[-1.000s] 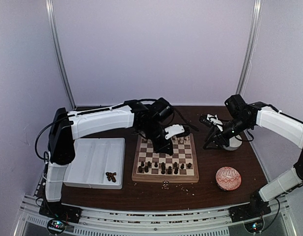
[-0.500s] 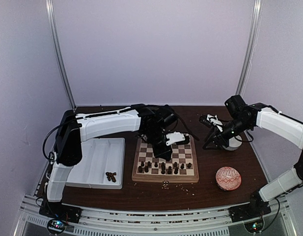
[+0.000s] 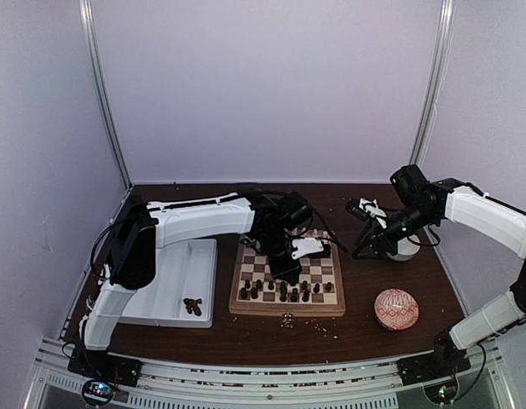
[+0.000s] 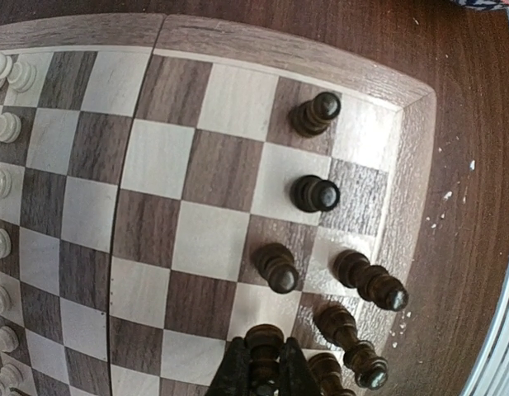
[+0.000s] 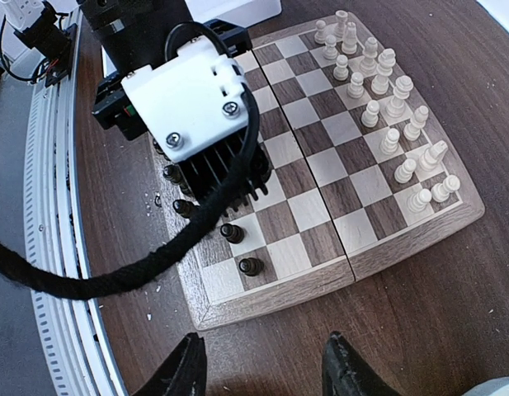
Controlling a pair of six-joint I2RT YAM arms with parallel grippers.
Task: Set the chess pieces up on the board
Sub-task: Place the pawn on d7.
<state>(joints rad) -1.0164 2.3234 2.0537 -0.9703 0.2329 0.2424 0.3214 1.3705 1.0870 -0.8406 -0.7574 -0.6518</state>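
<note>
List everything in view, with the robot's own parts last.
board: one, light and dark brown, table centre
dark pieces: many, dark brown, board's near rows
white pieces: many, cream, board's far rows
tray: one, white, left of board
spare pieces: few, dark brown, tray's near corner
patterned bowl: one, red and white, right of board
crumbs: scattered, pale, beside board
table: one, dark brown
left fingers: black, shut on held piece, over near rows
right fingers: black, open, right of board
</note>
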